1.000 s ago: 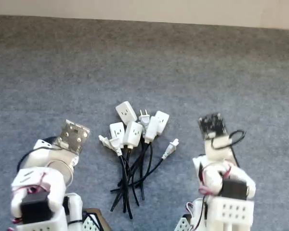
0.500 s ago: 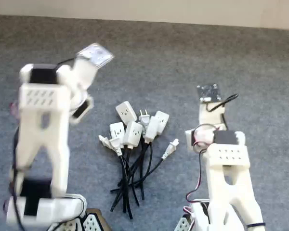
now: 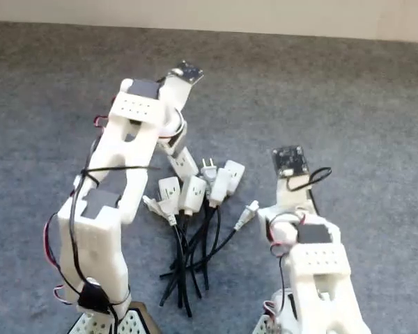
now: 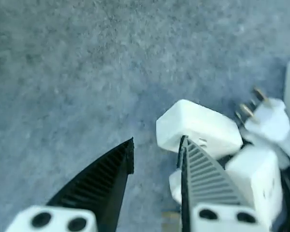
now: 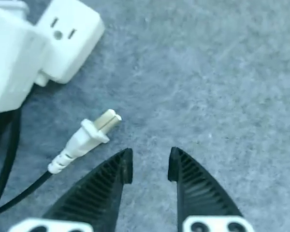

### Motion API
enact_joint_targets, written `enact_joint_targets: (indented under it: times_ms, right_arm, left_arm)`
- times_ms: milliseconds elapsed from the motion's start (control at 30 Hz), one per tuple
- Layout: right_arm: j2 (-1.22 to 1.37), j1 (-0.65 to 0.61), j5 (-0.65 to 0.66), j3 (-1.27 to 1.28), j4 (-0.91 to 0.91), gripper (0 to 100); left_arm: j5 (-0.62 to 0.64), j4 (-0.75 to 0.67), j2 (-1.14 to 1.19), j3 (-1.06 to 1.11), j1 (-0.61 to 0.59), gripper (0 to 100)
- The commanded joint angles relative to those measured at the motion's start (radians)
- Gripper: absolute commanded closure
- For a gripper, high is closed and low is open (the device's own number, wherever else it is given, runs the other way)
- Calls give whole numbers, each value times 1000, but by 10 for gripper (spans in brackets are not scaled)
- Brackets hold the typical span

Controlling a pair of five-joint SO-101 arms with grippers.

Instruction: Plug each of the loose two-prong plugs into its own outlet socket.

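Socket blocks, all white, lie bunched in the middle of the grey surface, with black cords trailing from them toward the near edge. One loose plug lies apart, just right of the bunch, its prongs pointing far and right. A second plug sits at the far side of the bunch, prongs toward the far edge, between two of the blocks.

The left arm stretches out over the left of the bunch, and its jaws hang above the far-left socket block. They are parted and grasp nothing. The gap between them lies over bare surface just left of that block, while one finger overlaps the block's edge; whether it touches cannot be told.

The right arm stands right of the bunch. Its jaws are parted as well, empty, over bare surface just beside the loose plug. The right-hand socket block lies farther off, beyond that plug.
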Motion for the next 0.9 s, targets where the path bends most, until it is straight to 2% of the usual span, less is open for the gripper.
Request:
enact_joint_targets:
  times_ms: [0,167,333,567,867]
  right_arm:
    - [-143,-50,-6,45,-18,870]
    - [-209,-62,-6,73,-16,870]
    - [-209,-62,-5,73,-16,870]
    - [-208,-61,-9,65,30,870]
    - [-208,-61,-9,64,50,870]
  left_arm:
    - [49,-71,67,-47,19,808]
    - [80,-66,58,-59,44,698]
    - [80,28,-2,-68,56,707]
    - [75,276,-33,-54,113,707]
    - [-11,250,-48,-10,180,732]
